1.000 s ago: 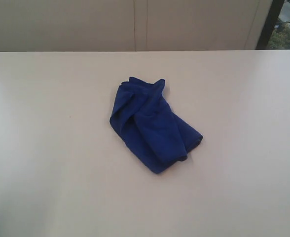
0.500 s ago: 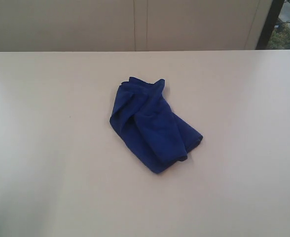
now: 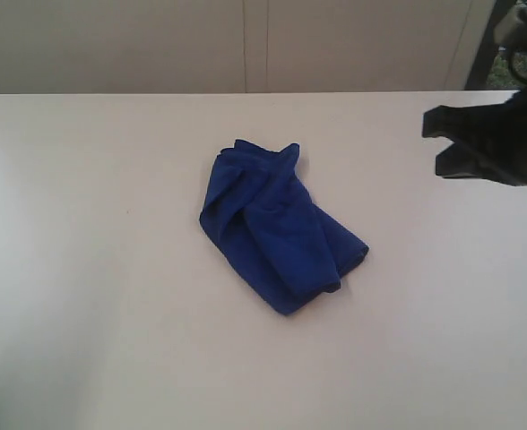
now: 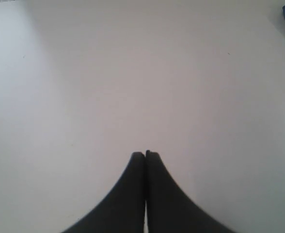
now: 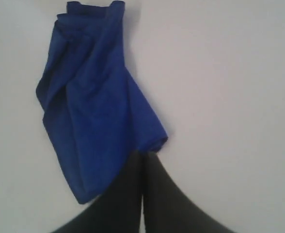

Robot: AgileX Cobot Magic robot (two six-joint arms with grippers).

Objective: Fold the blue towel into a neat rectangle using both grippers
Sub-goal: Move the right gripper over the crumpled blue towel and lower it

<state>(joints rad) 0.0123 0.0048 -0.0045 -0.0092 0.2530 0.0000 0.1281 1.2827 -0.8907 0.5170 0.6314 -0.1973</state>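
A crumpled blue towel [image 3: 280,231] lies on the bench [image 3: 84,269]. At its 2 o'clock hangs the right gripper [image 5: 141,155], jaws closed, seemingly clear of it. The left gripper [image 4: 145,154] has its jaws closed on nothing.

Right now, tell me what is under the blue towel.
The crumpled blue towel rests directly on the pale table. Nothing pokes out at its edges; whatever lies beneath its folds is covered.

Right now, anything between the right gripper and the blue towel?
Nothing. In the exterior view only bare table lies between the right gripper and the blue towel.
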